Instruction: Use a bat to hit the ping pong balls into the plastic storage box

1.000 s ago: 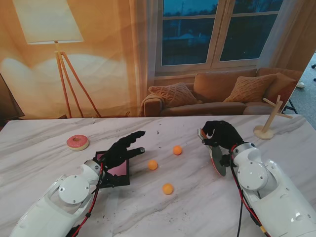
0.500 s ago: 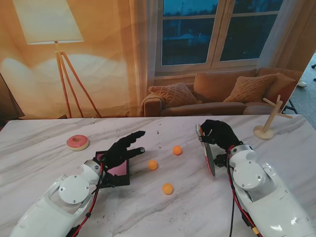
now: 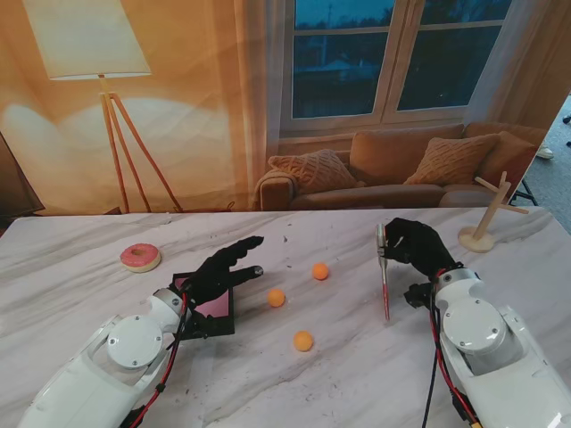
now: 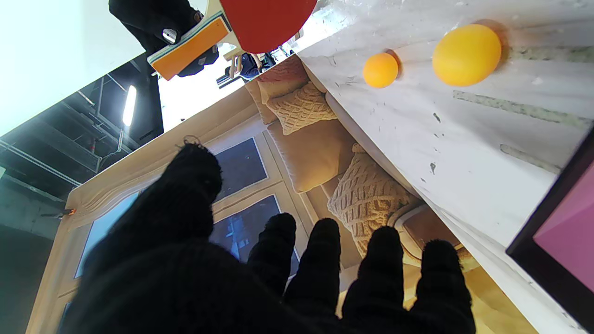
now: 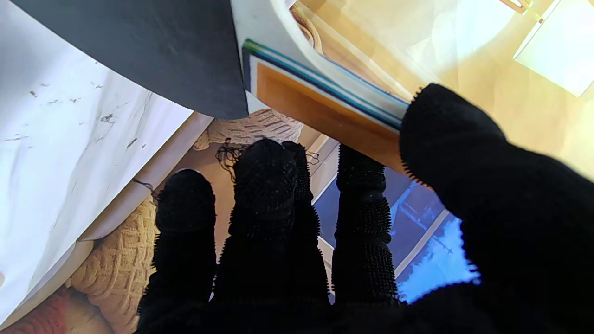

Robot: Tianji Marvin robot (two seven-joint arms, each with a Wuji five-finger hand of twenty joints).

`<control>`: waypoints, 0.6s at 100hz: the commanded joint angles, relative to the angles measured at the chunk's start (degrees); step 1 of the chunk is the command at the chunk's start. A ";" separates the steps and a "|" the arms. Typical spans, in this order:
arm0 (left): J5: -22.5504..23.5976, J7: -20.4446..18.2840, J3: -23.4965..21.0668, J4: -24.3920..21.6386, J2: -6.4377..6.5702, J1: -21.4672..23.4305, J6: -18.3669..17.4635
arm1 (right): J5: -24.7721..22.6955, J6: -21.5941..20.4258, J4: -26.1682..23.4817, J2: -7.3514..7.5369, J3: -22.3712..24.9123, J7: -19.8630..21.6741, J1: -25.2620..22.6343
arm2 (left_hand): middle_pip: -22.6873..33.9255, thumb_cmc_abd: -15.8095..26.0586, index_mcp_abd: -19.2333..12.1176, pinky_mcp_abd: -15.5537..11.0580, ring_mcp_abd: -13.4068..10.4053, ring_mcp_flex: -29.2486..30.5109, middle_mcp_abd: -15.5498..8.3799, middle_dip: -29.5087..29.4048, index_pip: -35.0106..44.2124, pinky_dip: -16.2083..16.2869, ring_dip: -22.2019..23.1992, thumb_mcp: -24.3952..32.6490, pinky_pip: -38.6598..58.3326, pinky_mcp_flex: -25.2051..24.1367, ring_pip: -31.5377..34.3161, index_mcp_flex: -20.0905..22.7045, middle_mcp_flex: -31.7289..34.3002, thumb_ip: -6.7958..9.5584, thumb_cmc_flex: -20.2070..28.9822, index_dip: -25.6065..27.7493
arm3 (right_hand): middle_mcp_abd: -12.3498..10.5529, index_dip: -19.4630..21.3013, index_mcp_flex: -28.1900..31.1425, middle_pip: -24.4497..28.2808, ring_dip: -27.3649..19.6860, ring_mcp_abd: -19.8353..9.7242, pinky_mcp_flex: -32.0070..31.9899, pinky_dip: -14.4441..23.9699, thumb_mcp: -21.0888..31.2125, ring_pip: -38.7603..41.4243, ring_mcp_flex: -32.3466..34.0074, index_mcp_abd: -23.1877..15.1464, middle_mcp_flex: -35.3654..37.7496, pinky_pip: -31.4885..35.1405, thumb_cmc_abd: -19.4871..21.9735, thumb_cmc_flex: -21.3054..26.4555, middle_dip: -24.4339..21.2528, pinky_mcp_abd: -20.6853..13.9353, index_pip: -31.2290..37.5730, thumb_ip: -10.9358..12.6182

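Observation:
Three orange ping pong balls lie mid-table: one point(image 3: 320, 271) farthest from me, one point(image 3: 277, 298) beside the box, one point(image 3: 303, 341) nearest me. The box point(image 3: 214, 314), black-rimmed with a pink inside, sits under my left hand point(image 3: 223, 266), which hovers open with its fingers spread. My right hand point(image 3: 415, 245) is shut on the bat's handle; the bat point(image 3: 384, 287) hangs edge-on, blade down, to the right of the balls. In the left wrist view two balls point(image 4: 466, 54) point(image 4: 380, 70) and the red blade point(image 4: 264, 21) show. The right wrist view shows the bat's handle point(image 5: 325, 111) in my fingers point(image 5: 264, 185).
A pink doughnut point(image 3: 140, 258) lies at the left of the marble table point(image 3: 294, 392). A wooden peg stand point(image 3: 486, 218) stands at the far right, behind my right hand. A printed living-room backdrop closes the table's far edge.
My right hand has turned the bat from face-on to edge-on and shifted it slightly right. The left hand, the box and the balls have not moved.

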 commanded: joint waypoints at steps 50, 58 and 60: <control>-0.40 -0.92 0.60 0.51 -0.27 -0.29 -0.19 | 2.50 -0.94 -0.97 1.09 7.12 5.07 -5.07 | -0.70 1.10 -0.67 -0.92 -0.60 0.80 -0.34 0.73 -0.33 1.16 0.38 -1.93 -0.11 -0.49 0.03 1.08 0.62 0.73 0.00 -0.29 | -0.76 2.78 5.85 -2.56 0.63 0.50 -2.17 -0.12 0.14 -3.43 -4.08 -4.78 -1.14 -2.69 8.38 5.44 -0.78 0.04 5.81 3.16; -0.36 -1.07 0.61 0.53 -0.24 -0.32 -0.08 | 2.12 -1.76 -1.04 1.29 8.08 5.62 -5.60 | -0.70 1.19 -0.71 -0.92 -0.62 0.78 -0.29 0.73 -0.33 1.15 0.37 -1.99 -0.13 -0.53 0.01 1.08 0.62 0.72 -0.03 -0.28 | -0.75 2.30 5.83 -2.66 0.77 0.52 -2.31 0.01 -0.32 -3.57 -4.09 -5.05 -1.11 -2.83 8.86 5.57 -0.67 0.11 5.24 3.24; -0.34 -1.06 0.61 0.53 -0.24 -0.32 -0.04 | 1.99 -1.94 -1.04 1.31 8.28 5.67 -5.70 | -0.70 1.20 -0.66 -0.92 -0.54 0.82 -0.26 0.73 -0.31 1.15 0.38 -1.99 -0.12 -0.52 0.03 1.12 0.65 0.73 0.01 -0.28 | -0.75 2.23 5.80 -2.67 0.79 0.52 -2.31 0.03 -0.38 -3.59 -4.09 -5.06 -1.11 -2.85 8.87 5.57 -0.65 0.12 5.16 3.24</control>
